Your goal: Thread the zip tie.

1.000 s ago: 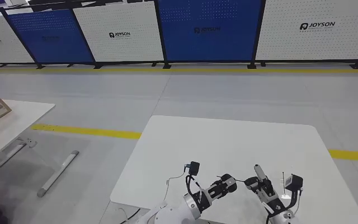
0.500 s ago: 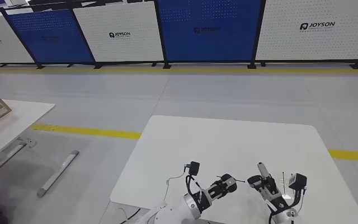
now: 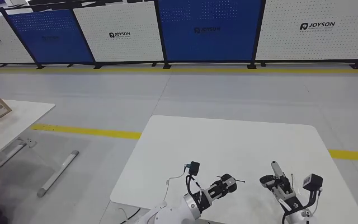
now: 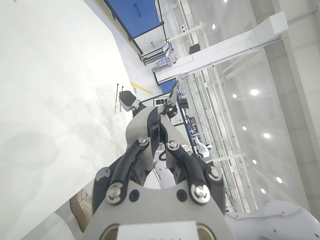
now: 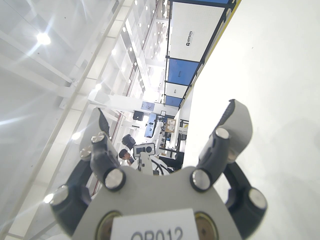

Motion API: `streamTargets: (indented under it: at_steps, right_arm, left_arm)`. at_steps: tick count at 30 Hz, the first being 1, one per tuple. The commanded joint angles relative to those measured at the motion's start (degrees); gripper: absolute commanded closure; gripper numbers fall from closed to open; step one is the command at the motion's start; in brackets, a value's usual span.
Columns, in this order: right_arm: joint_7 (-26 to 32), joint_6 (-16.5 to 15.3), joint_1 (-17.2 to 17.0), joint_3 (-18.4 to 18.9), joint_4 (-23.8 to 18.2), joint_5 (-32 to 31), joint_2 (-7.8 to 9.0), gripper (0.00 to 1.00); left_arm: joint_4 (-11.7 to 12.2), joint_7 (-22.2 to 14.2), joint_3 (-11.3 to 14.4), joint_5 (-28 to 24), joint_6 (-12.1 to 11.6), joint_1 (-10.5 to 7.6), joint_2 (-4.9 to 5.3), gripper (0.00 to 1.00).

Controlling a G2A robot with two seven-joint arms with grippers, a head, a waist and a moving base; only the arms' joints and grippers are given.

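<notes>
My left gripper [image 4: 158, 117] is shut on a thin black zip tie [image 4: 158, 128], held edge-on between its pads. From above, the left gripper [image 3: 228, 182] hangs near the table's front edge, and the tie's tip [image 3: 240, 181] sticks out toward the right arm. My right gripper [image 5: 166, 112] is open with nothing between its fingers. It hangs over the front right of the table [image 3: 272, 175], apart from the left one. A thin black strip [image 3: 291, 178] stands beside the right arm; I cannot tell if it rests on the table.
The white table [image 3: 224, 140] is bare behind both arms. Its front edge lies close under the grippers. A second white table [image 3: 22, 115] stands far left, and blue and white panels [image 3: 210, 31] line the room's back.
The right arm has moved to the right, widening the gap to the left gripper. The left arm keeps still with the tie.
</notes>
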Motion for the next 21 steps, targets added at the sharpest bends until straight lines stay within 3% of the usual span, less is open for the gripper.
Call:
streamTargets:
  at_steps: [1, 6, 12, 21]
  right_arm:
    - [0.01, -0.02, 0.01, 0.0, 0.01, 0.02, 0.0, 0.0]
    - [0.01, -0.02, 0.01, 0.0, 0.01, 0.02, 0.0, 0.0]
    - [0.01, -0.02, 0.01, 0.0, 0.01, 0.02, 0.0, 0.0]
    - [0.01, -0.02, 0.01, 0.0, 0.01, 0.02, 0.0, 0.0]
  left_arm:
    - [0.0, 0.0, 0.0, 0.0, 0.0, 0.0, 0.0, 1.0]
    - [0.12, -0.6, 0.35, 0.01, -0.24, -0.3, -0.04, 1.0]
    - [-0.13, -0.99, 2.22, 5.41, 3.87, -1.28, -0.12, 1.0]
    - [-0.54, -2.05, 2.6, 4.57, 3.53, -1.33, -0.14, 1.0]
